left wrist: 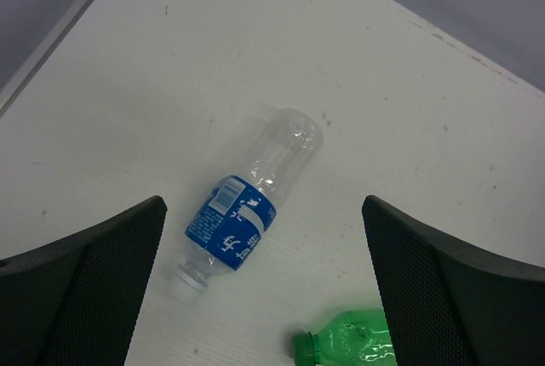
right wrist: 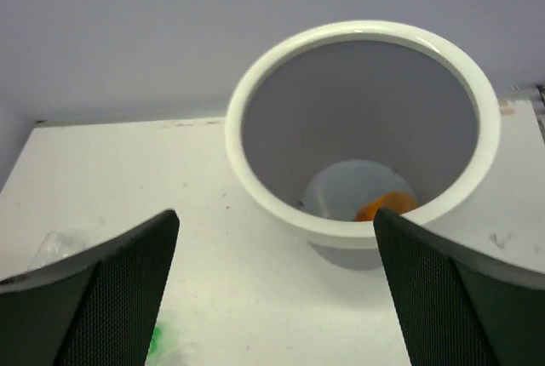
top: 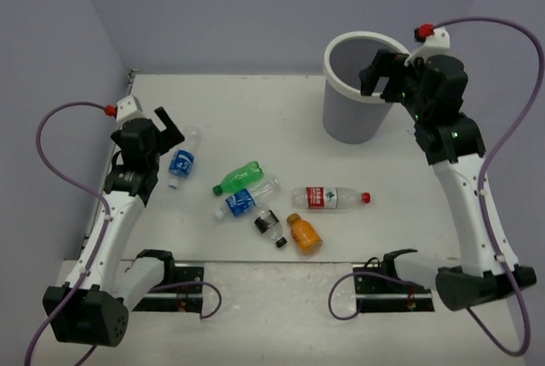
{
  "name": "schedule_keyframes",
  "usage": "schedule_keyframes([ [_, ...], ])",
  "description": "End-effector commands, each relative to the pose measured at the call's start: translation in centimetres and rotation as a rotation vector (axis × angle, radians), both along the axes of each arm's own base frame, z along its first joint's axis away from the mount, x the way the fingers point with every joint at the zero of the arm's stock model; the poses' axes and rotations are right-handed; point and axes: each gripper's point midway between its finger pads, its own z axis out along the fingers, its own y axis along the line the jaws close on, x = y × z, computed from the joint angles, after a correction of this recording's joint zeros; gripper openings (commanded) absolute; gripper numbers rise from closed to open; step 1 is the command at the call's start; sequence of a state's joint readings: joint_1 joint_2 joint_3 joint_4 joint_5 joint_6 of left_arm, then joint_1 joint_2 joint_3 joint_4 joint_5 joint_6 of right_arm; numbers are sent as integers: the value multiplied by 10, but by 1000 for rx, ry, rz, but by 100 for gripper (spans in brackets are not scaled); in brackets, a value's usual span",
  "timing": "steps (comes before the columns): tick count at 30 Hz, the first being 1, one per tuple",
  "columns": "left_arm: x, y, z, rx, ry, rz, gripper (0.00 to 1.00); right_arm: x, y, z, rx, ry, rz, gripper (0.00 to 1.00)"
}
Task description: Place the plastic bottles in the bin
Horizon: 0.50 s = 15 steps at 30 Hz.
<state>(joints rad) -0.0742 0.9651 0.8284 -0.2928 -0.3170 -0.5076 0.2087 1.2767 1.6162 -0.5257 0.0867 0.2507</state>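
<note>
Six bottles lie on the white table: a clear one with a blue label [top: 182, 162] at left, a green one [top: 237, 178], a second blue-labelled one [top: 243, 201], a dark-labelled one [top: 270, 225], an orange one [top: 304, 233] and a red-labelled one [top: 330, 197]. The bin [top: 358, 85] stands at the back right with an orange bottle [right wrist: 385, 205] at its bottom. My left gripper [top: 163, 131] is open above the left blue-labelled bottle [left wrist: 247, 204]. My right gripper [top: 376, 74] is open and empty over the bin's rim [right wrist: 281, 204].
Grey walls close the table at the back and left. The green bottle's neck [left wrist: 349, 342] shows at the bottom of the left wrist view. Purple cables loop off both arms.
</note>
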Motion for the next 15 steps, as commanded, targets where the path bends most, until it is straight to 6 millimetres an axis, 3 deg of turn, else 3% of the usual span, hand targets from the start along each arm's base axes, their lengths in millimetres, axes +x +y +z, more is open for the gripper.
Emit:
schedule_keyframes([
  [1,-4,-3,3,-27,-11,-10,100,-64,44,-47,-87,57,380,99],
  [7,-6,-7,-5,-44,4,-25,100,-106,72,-133,-329,195,592,99],
  [11,-5,-9,-15,-54,22,-33,100,-109,88,-189,-417,341,657,99],
  [15,-5,-7,-21,-40,44,-26,100,-113,84,-243,-488,511,640,99],
])
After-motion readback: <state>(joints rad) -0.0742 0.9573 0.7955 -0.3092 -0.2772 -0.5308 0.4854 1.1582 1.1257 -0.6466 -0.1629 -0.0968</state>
